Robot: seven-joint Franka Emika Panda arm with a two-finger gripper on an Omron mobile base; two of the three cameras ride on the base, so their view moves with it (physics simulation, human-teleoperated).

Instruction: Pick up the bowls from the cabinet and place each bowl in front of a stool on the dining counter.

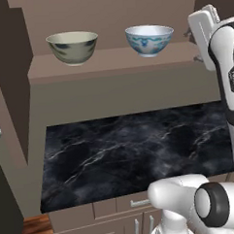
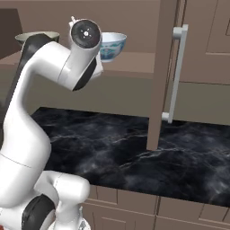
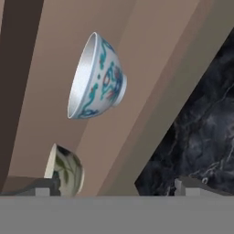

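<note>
Arm: my white arm with dark joints rises from the base, bends at a raised elbow and reaches toward the open cupboard, the hand rolled on its side so the hand view shows the shelf running diagonally. The wrist stands level with the shelf, at its right end in the left base view.

Fingers: the two small dark fingers (image 3: 45,187) stand wide apart with nothing between them, well short of either bowl.

Item 1: round footed white ceramic bowl with blue pattern (image 1: 149,39), upright on the taupe-brown cabinet shelf (image 1: 111,61), the nearer of the two to my hand.

Item 2: round footed cream-olive ceramic bowl with dark green smudges (image 1: 72,47), upright on the same shelf, to the left of the first, apart from it with bare shelf between.

Item 3: the cabinet's panelled door with its long vertical silver bar handle (image 2: 176,74), swung out toward me at the right of the opening, edge-on in the right base view.

Item 4: black white-veined marble counter (image 1: 130,152) below the shelf, bare, with beige drawer fronts (image 2: 134,206) under its front edge.

Room: the shelf front edge is unobstructed; open air lies between hand and white bowl.
</note>
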